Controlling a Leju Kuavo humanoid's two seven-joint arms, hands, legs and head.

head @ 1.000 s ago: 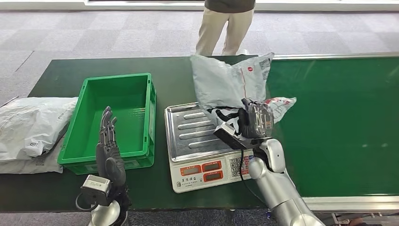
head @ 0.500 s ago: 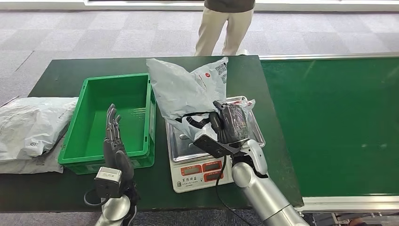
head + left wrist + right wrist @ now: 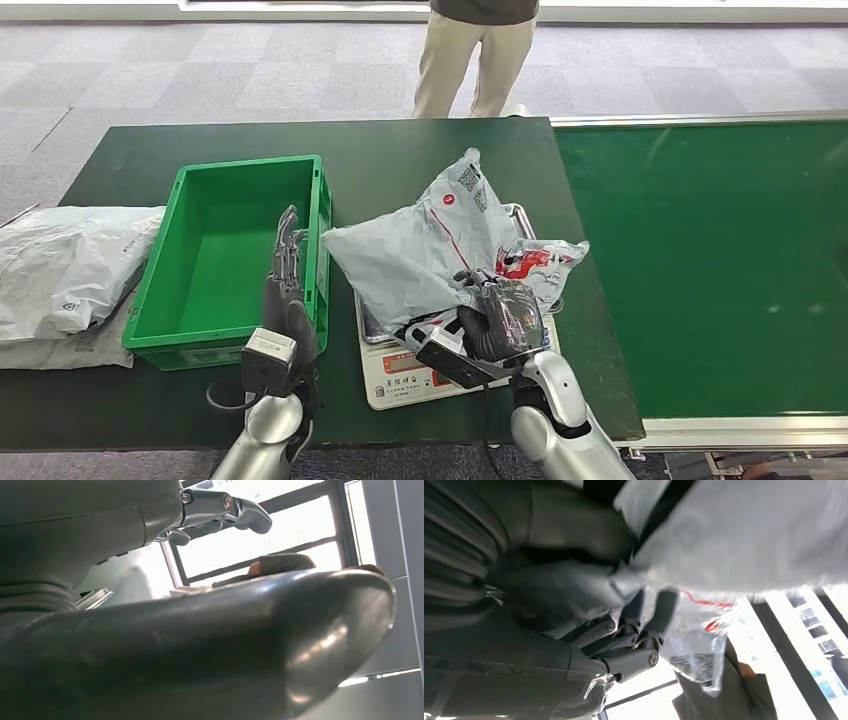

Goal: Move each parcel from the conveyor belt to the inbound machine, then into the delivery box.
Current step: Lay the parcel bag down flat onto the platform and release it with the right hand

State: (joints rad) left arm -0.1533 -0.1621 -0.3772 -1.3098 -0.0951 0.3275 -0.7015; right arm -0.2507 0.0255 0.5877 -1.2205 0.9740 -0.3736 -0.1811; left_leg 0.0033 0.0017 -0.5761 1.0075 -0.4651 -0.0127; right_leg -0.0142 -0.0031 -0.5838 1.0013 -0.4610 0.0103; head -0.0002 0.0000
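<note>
Parcel (image 3: 420, 255), a soft, crinkly, likely light grey mailer, droops over scale (image 3: 400, 372); right hand (image 3: 500, 320) grips its bunched edge, left hand (image 3: 285, 290) spread empty.

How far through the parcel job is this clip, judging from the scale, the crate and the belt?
Done: the grey parcel is off the conveyor belt and lies on the scale. In hand: the right hand grips that parcel; the left hand is raised beside the green crate. Left: the crate holds nothing, so boxing remains.
</note>
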